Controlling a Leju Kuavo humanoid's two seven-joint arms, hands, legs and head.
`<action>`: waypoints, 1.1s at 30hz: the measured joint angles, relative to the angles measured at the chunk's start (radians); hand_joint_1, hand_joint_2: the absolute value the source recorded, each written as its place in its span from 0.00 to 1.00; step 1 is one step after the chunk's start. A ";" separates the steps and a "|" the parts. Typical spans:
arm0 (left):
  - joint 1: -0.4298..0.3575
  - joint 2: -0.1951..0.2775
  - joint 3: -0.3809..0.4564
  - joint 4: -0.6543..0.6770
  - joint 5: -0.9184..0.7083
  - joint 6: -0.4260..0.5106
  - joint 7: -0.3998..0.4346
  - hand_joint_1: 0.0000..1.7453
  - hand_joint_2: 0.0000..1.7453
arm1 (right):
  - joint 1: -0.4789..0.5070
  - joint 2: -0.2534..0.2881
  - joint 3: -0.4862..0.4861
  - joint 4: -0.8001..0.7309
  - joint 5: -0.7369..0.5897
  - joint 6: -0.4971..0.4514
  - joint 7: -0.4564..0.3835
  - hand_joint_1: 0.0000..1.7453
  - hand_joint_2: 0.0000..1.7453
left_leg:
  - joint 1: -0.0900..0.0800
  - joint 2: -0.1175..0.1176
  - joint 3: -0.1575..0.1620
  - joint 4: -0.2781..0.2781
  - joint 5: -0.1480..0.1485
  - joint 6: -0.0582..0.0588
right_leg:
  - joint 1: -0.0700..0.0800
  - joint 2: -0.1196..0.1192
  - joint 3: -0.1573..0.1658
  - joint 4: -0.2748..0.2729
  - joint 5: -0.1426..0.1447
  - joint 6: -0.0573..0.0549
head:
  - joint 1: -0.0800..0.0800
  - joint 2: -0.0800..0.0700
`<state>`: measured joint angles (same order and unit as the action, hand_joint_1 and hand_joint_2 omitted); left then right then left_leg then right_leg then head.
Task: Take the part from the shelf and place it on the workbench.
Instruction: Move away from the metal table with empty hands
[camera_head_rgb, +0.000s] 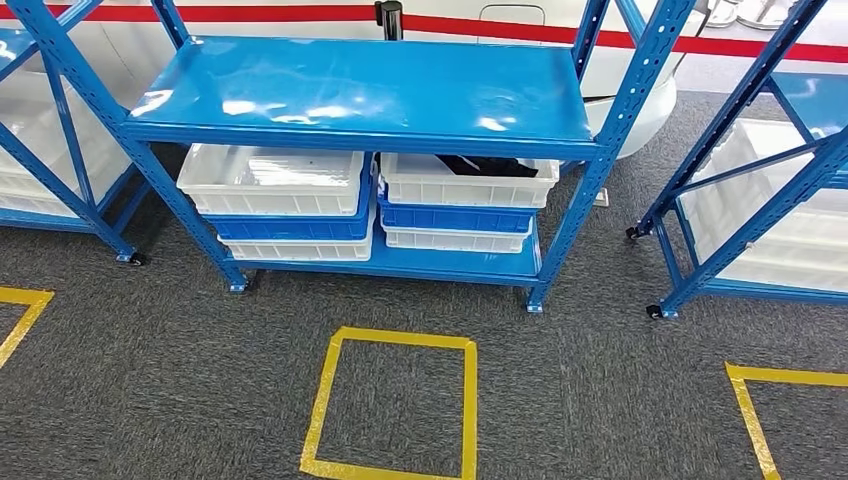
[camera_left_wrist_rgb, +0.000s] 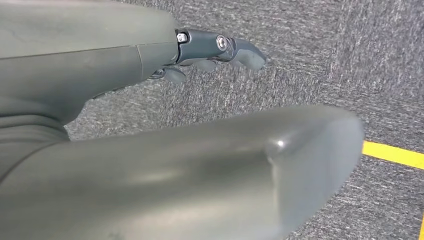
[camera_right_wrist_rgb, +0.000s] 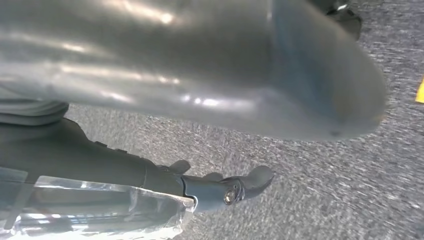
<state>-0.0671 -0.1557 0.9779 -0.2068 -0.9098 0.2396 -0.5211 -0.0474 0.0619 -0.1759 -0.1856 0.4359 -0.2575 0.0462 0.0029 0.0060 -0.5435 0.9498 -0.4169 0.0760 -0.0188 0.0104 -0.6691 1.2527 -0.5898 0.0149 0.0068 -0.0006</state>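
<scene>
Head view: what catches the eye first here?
The blue shelf stands straight ahead, its lower level stacked with white and blue bins; the right stack's top bin holds a dark part. On the grey carpet before it lies a yellow tape square.

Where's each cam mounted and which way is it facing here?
Head view: high on the body, looking forward and down at the blue shelf, stacked bins and a yellow floor square.
Left wrist view: behind the left hand, facing grey carpet.
Right wrist view: behind the right hand, facing carpet.
Shared: both wrist views show carpet and yellow tape.
</scene>
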 joint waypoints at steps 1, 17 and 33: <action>0.001 -0.001 0.001 0.000 0.000 0.000 0.000 0.00 0.00 | 0.002 -0.001 0.000 0.000 0.001 0.000 0.001 0.00 0.00 | 0.001 0.000 0.002 0.001 -0.003 -0.003 | -0.005 -0.001 -0.006 -0.002 0.012 0.012 | 0.001 0.000; 0.006 -0.001 0.014 0.001 0.000 0.002 -0.003 0.00 0.00 | 0.003 0.002 0.000 0.000 0.004 -0.002 0.008 0.00 0.00 | 0.015 0.000 -0.152 0.318 -0.135 -0.057 | -0.003 -0.003 0.133 -0.257 0.109 -0.023 | -0.005 0.000; 0.007 -0.001 0.015 0.001 -0.002 0.005 -0.002 0.00 0.00 | 0.007 0.001 0.000 -0.001 0.009 -0.001 0.007 0.00 0.00 | -0.007 -0.003 0.029 -0.005 -0.022 -0.004 | -0.010 -0.007 0.025 -0.096 0.069 0.026 | 0.005 0.000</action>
<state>-0.0604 -0.1566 0.9934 -0.2061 -0.9118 0.2443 -0.5229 -0.0404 0.0629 -0.1762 -0.1867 0.4446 -0.2586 0.0534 -0.0041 0.0033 -0.5147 0.9452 -0.4390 0.0719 -0.0285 0.0030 -0.6436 1.1564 -0.5205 0.0404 0.0121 -0.0008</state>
